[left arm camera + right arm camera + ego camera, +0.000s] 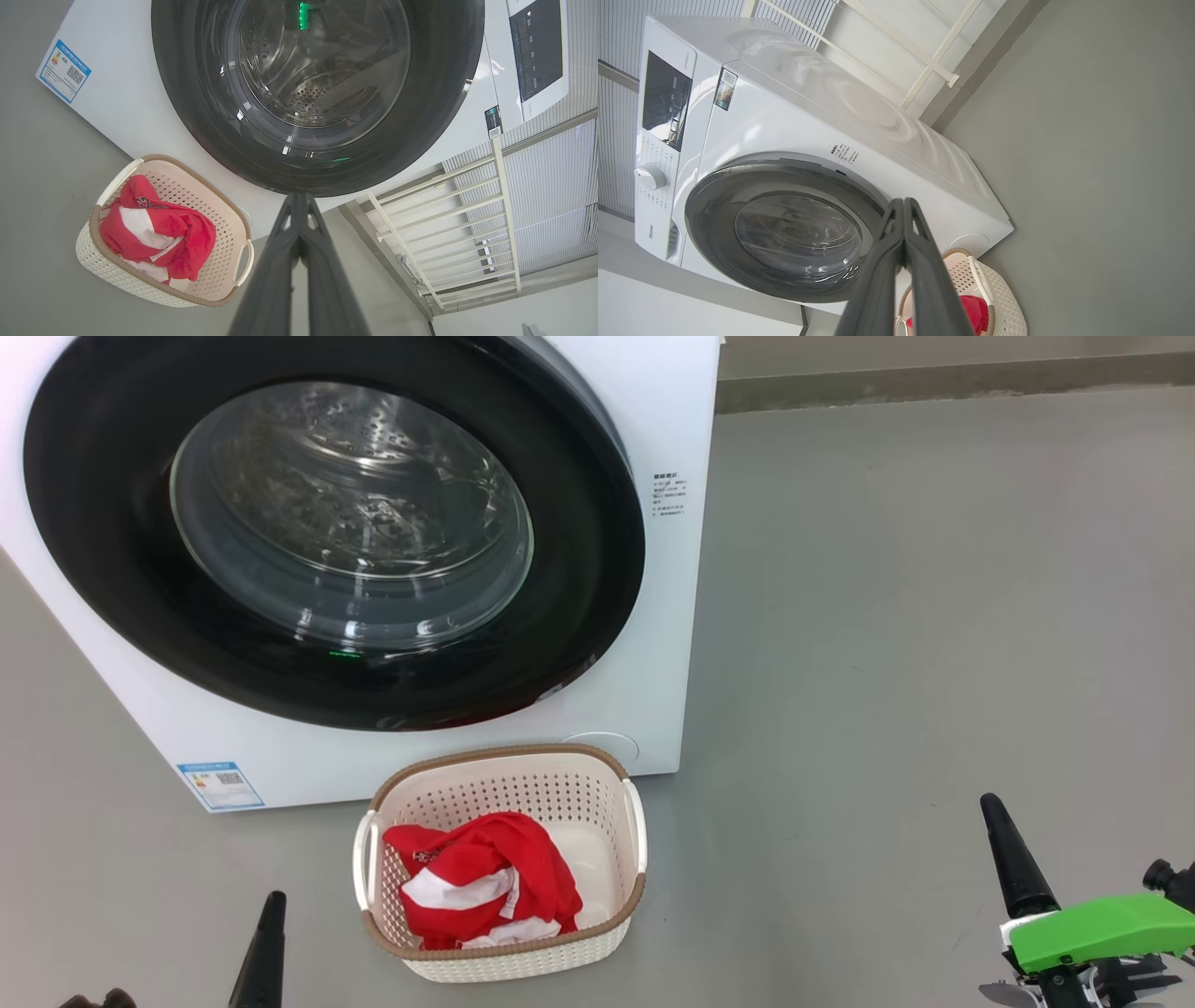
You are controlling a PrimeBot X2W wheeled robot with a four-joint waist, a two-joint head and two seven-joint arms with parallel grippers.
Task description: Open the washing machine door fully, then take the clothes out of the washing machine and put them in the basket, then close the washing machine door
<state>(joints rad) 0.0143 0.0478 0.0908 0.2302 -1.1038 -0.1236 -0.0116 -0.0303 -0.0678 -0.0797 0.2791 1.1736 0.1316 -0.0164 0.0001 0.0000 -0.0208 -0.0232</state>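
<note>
Clothes point(481, 882) lie heaped in the basket point(504, 752), a red bundle with white patches, filling its left half and rising to about the rim; the basket stands on the grey floor point(934, 616) just in front of the washing machine point(674, 644), below the lower right of the washing machine door point(93, 523). From where I stand the fabric looks soft, light and limp; I'd judge it would sag from any pinch, so a raised fold on top of the heap is the place to grip. The door is another matter, stiff and weighty with a glossy rim that would be slippery under hard fingers; it looks seated against the white front, and I cannot make out a handle. No red shows through the glass.

Counted: one machine, one door, one basket, one heap of clothes; how many garments are in it I cannot tell.

Both tools hang low and well apart from everything; the left gripper point(299, 199) has its dark fingers pressed together on nothing; the right gripper point(903, 204) likewise, pinched flat and empty.
</note>
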